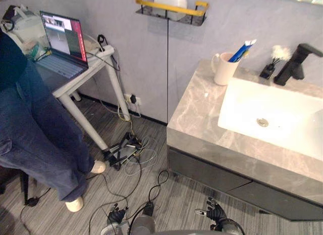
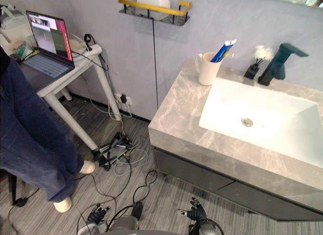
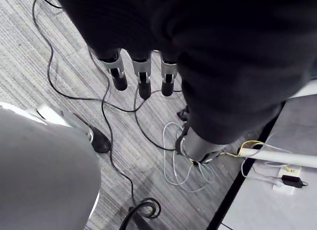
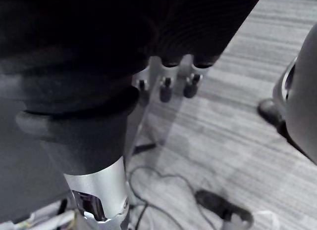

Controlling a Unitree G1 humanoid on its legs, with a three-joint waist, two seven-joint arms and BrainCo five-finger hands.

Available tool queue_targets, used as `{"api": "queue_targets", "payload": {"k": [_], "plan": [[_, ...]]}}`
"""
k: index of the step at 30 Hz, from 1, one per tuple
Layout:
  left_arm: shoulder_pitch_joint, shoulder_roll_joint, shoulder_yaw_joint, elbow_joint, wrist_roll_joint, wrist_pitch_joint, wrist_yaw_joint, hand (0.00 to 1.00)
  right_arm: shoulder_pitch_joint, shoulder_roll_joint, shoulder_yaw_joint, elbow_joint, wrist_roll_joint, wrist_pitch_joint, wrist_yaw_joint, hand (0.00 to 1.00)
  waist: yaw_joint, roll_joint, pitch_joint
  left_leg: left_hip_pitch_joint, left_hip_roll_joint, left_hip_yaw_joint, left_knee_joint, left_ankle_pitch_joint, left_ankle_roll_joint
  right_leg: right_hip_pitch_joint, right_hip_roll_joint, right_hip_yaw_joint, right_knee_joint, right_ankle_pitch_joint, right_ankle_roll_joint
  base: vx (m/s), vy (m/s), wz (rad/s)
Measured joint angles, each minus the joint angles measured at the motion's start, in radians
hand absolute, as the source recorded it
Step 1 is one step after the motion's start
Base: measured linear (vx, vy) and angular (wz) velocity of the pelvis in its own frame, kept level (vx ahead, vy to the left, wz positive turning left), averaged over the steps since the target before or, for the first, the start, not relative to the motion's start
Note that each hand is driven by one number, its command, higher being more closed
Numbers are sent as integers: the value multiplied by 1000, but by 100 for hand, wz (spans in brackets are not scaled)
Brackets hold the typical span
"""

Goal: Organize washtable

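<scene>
The grey marble washtable (image 1: pixel 194 113) with a white sink (image 1: pixel 275 119) stands at the right. A cream mug (image 1: pixel 224 68) holding a blue and white tube (image 1: pixel 243 49) stands at its back left corner. Beside it are a small black holder with a white tuft (image 1: pixel 270 65) and a black tap (image 1: pixel 295 63). Low near the floor, in front of the cabinet, hang my left hand (image 1: pixel 117 215) and right hand (image 1: pixel 216 212). Each wrist view shows straight fingers (image 3: pixel 143 81) (image 4: pixel 166 89) holding nothing.
A yellow and black wall shelf (image 1: pixel 171 7) holds a white dish. At the left a person in jeans (image 1: pixel 40 139) stands by a white table with an open laptop (image 1: pixel 63 43). Cables and a power strip (image 1: pixel 123 151) lie on the striped floor.
</scene>
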Motion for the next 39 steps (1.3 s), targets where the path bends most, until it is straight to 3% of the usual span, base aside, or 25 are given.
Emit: {"api": "queue_targets", "payload": {"k": [2,3,5,6,10,13,16,19,20,21,22,23,24,25,26,27,28,29,30,32,34,36,39], "plan": [[1,1,1,-1,2,-1,7,0,-4,4,0,-1,0,0,-5,0,-3,-10,11,-8,4,76,12,-6,18,-6,-21,0,18,1,0,-62,70,-2],[1,1,3,-7,9,-2,13,0,-6,12,0,-4,0,0,-13,0,-4,-15,14,-28,26,178,70,-38,56,-17,-39,1,31,2,1,-81,83,-1],[1,1,4,-12,23,-9,14,0,-3,5,-6,-7,0,0,-17,0,-21,-18,16,-73,58,265,232,-109,75,-15,-65,2,37,10,14,-22,197,-7],[5,1,13,-11,42,-20,14,0,-2,-6,-12,-7,0,0,-17,0,-31,-1,23,-87,93,271,343,-218,37,-18,-68,34,36,25,42,-5,414,-33],[-2,47,32,-2,43,-24,12,0,-6,38,-40,23,-1,3,6,0,-36,-50,30,-132,53,272,381,-248,36,-32,-65,75,-68,104,47,-29,236,-23],[-5,51,29,29,50,-24,11,0,-22,36,-89,43,-1,6,6,0,-34,-41,30,-149,46,267,452,-284,30,-32,-61,117,-95,138,53,-59,129,-29],[-6,52,-1,37,63,-25,10,0,-28,24,-96,38,0,8,5,0,-31,-10,28,-162,48,281,493,-325,34,-74,-61,184,-102,167,50,-95,148,-65],[-14,61,-29,57,69,-25,10,0,-39,21,-88,37,-1,11,5,0,-28,4,26,-165,70,351,530,-384,59,-142,-59,282,-79,186,23,-105,157,-90],[-17,66,-46,66,72,-26,9,0,-41,19,-82,36,-1,11,6,0,-30,7,26,-157,80,377,538,-401,79,-158,-59,305,-72,196,-10,-96,162,-100],[-19,67,-47,71,77,-25,9,0,-47,16,-74,38,-2,12,7,0,-33,13,26,-146,92,401,531,-403,86,-174,-57,311,-49,203,-70,-50,115,-79],[-19,67,-53,71,79,-25,10,0,-52,10,-62,38,-2,12,7,0,-34,17,28,-136,105,420,529,-404,93,-194,-60,305,9,203,-91,-20,83,-80],[-15,79,-78,73,79,-21,10,0,-58,-1,-29,38,-3,5,8,0,-41,24,34,-85,122,469,534,-401,135,-284,-100,302,411,104,-111,23,34,-52],[-15,95,-87,73,78,-21,2,0,-57,0,-22,49,-5,0,15,0,-56,-1,29,-54,97,467,536,-411,125,-293,-107,294,514,107,-117,26,36,-37],[-16,97,-85,74,77,-21,-4,0,-55,-3,-27,60,-8,-3,22,0,-54,-7,24,-55,88,455,533,-418,115,-292,-106,295,509,110,-111,44,18,-18],[-19,92,-84,86,77,-21,-13,0,-57,-9,-29,77,-10,-6,27,0,-52,11,5,-51,75,442,491,-417,110,-283,-89,302,450,120,-97,3,5,-39],[-14,79,-84,94,76,-21,-17,0,-62,-13,-33,89,-11,-3,27,0,-56,16,-10,-42,66,453,416,-371,132,-266,-82,311,453,94,-90,-6,-13,-28],[-14,82,-84,96,76,-20,-19,0,-62,-13,-33,89,-11,-5,28,0,-66,8,-11,-30,55,461,388,-342,142,-260,-86,312,515,70,-80,41,-55,0],[-13,89,-90,96,76,-21,-22,0,-58,-14,-35,112,-12,-3,28,0,-79,-11,-22,-2,25,465,338,-307,149,-233,-84,338,543,47,-46,129,-83,17],[-13,94,-105,97,77,-22,-31,0,-55,-21,-51,148,-13,3,29,0,-75,-30,-48,-1,-11,470,301,-274,155,-184,-75,366,428,15,-8,166,-111,-13],[-15,77,-147,101,78,-23,-34,0,-37,-61,-56,173,-30,15,28,0,-52,-4,-78,-16,-36,464,224,-211,152,-116,-32,374,158,9,8,68,-58,-56],[-28,75,-191,112,78,-23,-35,0,-40,-76,-62,177,-45,19,27,0,-57,4,-80,-33,-53,466,172,-177,149,-71,-33,359,-12,11,14,-28,-95,-29],[-45,74,-215,119,78,-23,-34,0,-32,-81,-61,179,-47,21,28,0,-56,8,-79,-57,-56,462,163,-155,145,-58,-23,348,-95,36,55,-69,-86,0],[-60,86,-254,122,73,-26,-33,0,-34,-78,-63,179,-47,20,26,0,-56,2,-55,-55,-51,372,160,-94,114,-4,1,293,-137,54,44,-104,-107,51]]}}
